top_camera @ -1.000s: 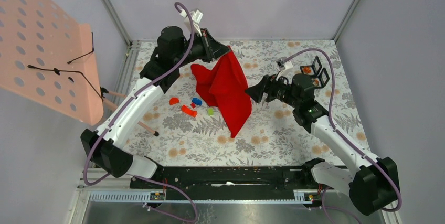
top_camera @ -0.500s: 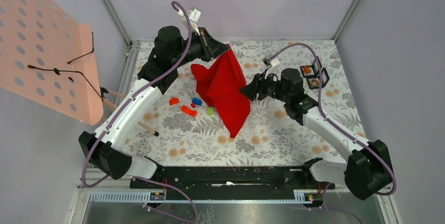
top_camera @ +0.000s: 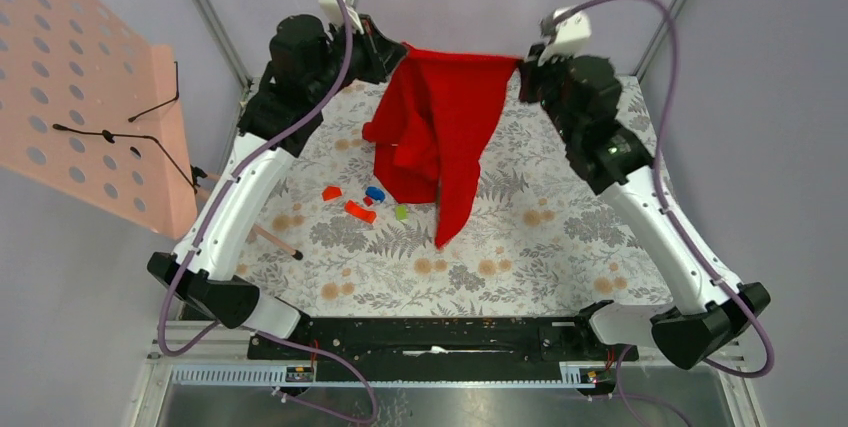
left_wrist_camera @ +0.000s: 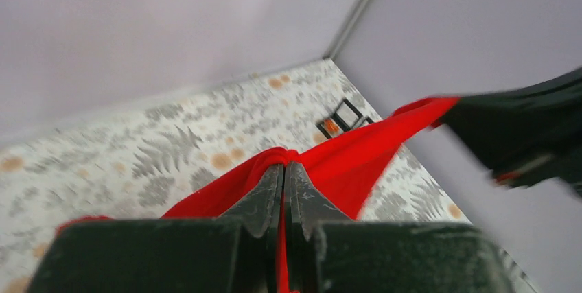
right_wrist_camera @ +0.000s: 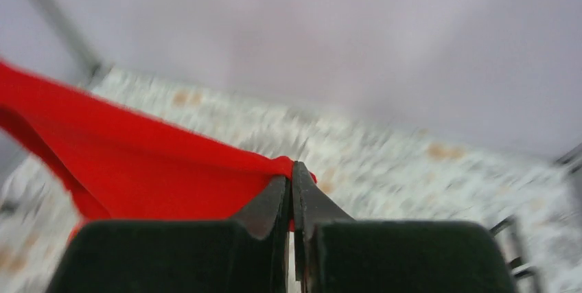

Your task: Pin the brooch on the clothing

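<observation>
The clothing (top_camera: 440, 127), a bright red shirt, hangs stretched between both grippers high over the back of the table, and its lower end dangles to the floral cloth. My left gripper (top_camera: 395, 50) is shut on the shirt's left top corner, with fabric bunched at the tips (left_wrist_camera: 285, 166). My right gripper (top_camera: 522, 65) is shut on the right top corner, a red fold pinched between its fingers (right_wrist_camera: 293, 169). Several small coloured pieces lie left of the shirt: red (top_camera: 331, 192), blue (top_camera: 375, 192), orange (top_camera: 360, 211), green (top_camera: 401, 212). I cannot tell which is the brooch.
A pink perforated panel (top_camera: 80, 77) with black wire hooks stands at the left. A wooden stick (top_camera: 275, 239) lies near the left arm. Small black frames with orange inside (left_wrist_camera: 341, 116) sit at the back right. Grey walls close in the table.
My right gripper closed on the shirt's edge and rose towards the back right. The left gripper lifted too. The shirt went from a draped heap to a spread, hanging sheet.
</observation>
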### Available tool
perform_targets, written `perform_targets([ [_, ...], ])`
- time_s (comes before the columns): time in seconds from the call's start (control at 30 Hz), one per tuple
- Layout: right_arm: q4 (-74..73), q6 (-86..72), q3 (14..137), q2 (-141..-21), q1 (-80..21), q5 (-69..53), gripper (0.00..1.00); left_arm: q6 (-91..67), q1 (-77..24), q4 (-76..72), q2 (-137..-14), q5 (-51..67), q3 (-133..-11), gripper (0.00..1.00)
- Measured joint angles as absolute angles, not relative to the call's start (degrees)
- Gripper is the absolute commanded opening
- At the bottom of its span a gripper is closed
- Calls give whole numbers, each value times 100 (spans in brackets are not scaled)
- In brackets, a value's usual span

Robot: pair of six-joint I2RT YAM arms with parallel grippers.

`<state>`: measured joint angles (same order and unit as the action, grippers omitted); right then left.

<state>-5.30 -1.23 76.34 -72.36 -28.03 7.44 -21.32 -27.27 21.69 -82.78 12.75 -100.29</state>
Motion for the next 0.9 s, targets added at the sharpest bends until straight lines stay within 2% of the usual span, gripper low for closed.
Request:
perform_targets([
  [0.07,-740,342,8667,-7363,-2810,1365,0,-1916,-2663,2298,-8414,1144,-10481,0],
  [0.2,-875,906,9708,-7380,-2930,1809,0,-1535,-2746,2375,-8562,1122,-11146,0],
  [0.33,-1061,1125,9682,-7131,-2963,1852,0,-1286,-2801,2307,-8475,1271,-11264,0],
  [0.47,-1079,1090,8871,-6525,-2963,1743,0,-1173,-2799,2215,-8239,1758,-10783,2],
  [0.57,-954,928,7918,-5828,-2963,1765,0,-1199,-2797,2021,-8062,2394,-10025,13],
  [0.6,-862,860,7452,-5507,-2961,1951,0,-1223,-2799,1874,-7983,2565,-9609,20],
  [0.67,-711,746,6757,-5033,-2899,2425,0,-1293,-2779,1682,-7885,2738,-8941,38],
  [0.73,-628,637,6112,-4689,-2845,2926,0,-1455,-2808,1372,-7808,2860,-8049,61],
  [0.77,-569,565,5793,-4532,-2838,3221,0,-1566,-2849,1234,-7804,2877,-7618,67],
  [0.83,-550,449,5293,-4390,-2836,3691,0,-1809,-3011,1015,-7804,2847,-6764,73],
  [0.9,-563,294,4886,-4375,-2834,4034,0,-2117,-3164,873,-7804,2735,-5970,75],
])
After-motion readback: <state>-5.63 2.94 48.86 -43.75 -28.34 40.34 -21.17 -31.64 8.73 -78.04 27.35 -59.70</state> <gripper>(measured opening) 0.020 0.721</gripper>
